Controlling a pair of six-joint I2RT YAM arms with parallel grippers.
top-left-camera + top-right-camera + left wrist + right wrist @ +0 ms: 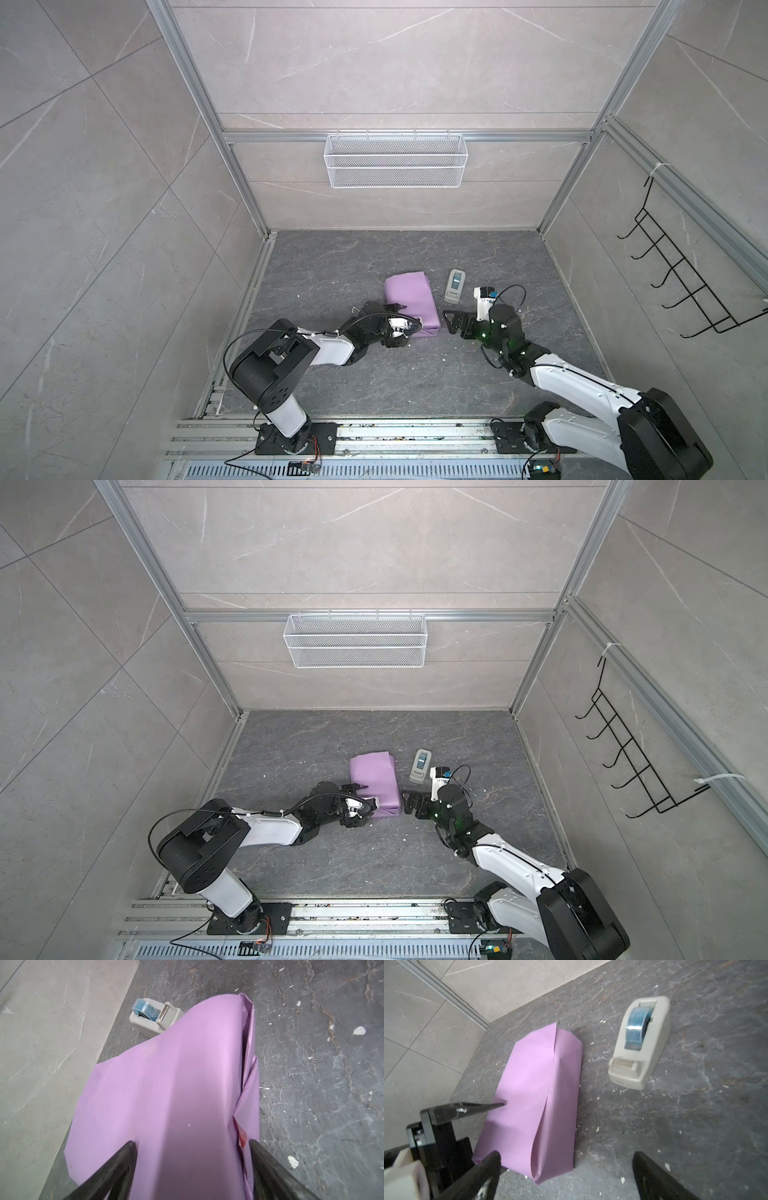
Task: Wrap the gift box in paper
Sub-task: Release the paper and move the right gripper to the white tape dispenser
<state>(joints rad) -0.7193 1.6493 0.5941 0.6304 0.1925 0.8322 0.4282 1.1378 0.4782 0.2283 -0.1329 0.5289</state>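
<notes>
Lying flat near the centre of the table (pixel 332 257), the paper (pixel 409 299) shows its lilac face and is folded round a long block shape. The box is hidden inside, so I cannot see it. A seam (pixel 553 1068) runs lengthwise along the top and gapes a little at the end nearest the arm bases. The far end is folded in.

The L gripper (pixel 190 1142) is at that near end, on the left side, w/ jaws wide. In the left wrist view its two fingers (pixel 124 1159) stand either side of the package, one over the top face, the other at the side edge. Whether they press the paper or only hover, I cannot tell. A small red bit (pixel 242 1136) shows in the side fold by that finger.

The R gripper (pixel 566 1154) is just beside the near end on the right, jaws wide also, gripping nothing.

The dispenser (pixel 454 286) w/ blue tape stands just right of the package's far half, not touching it.
</notes>
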